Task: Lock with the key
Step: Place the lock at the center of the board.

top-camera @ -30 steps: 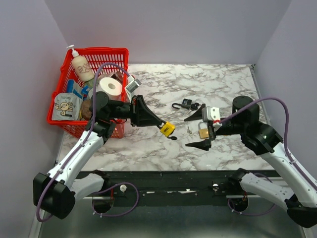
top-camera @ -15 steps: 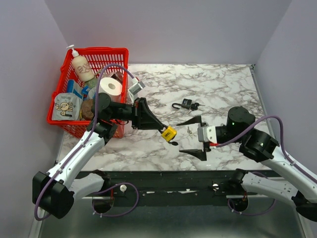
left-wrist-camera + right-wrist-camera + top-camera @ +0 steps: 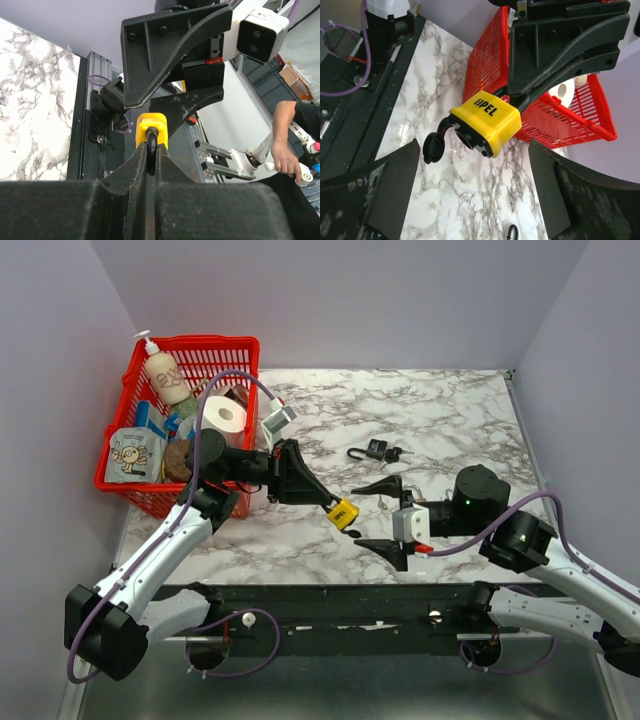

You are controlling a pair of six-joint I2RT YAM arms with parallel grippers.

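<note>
My left gripper [image 3: 330, 502] is shut on the black shackle of a yellow padlock [image 3: 342, 513] and holds it above the marble table. In the left wrist view the shackle [image 3: 151, 147] is pinched between the fingers, with the yellow body [image 3: 152, 125] beyond them. The right wrist view shows the padlock [image 3: 487, 120] facing me, its keyhole uncovered and its black dust cap [image 3: 434, 148] hanging open. My right gripper [image 3: 384, 519] stands open just right of the padlock, one finger on each side, holding nothing. I can pick out small keys on the marble.
A red basket [image 3: 130, 480] full of household items stands at the table's back left, behind the left arm. A small black padlock [image 3: 375, 450] with small keys attached lies on the marble behind the grippers. The black frame rail [image 3: 330, 595] runs along the near edge.
My right gripper has swung left and toward the near edge, closing in on the yellow padlock, and now covers the brass padlock that lay there. The left gripper has barely shifted.
</note>
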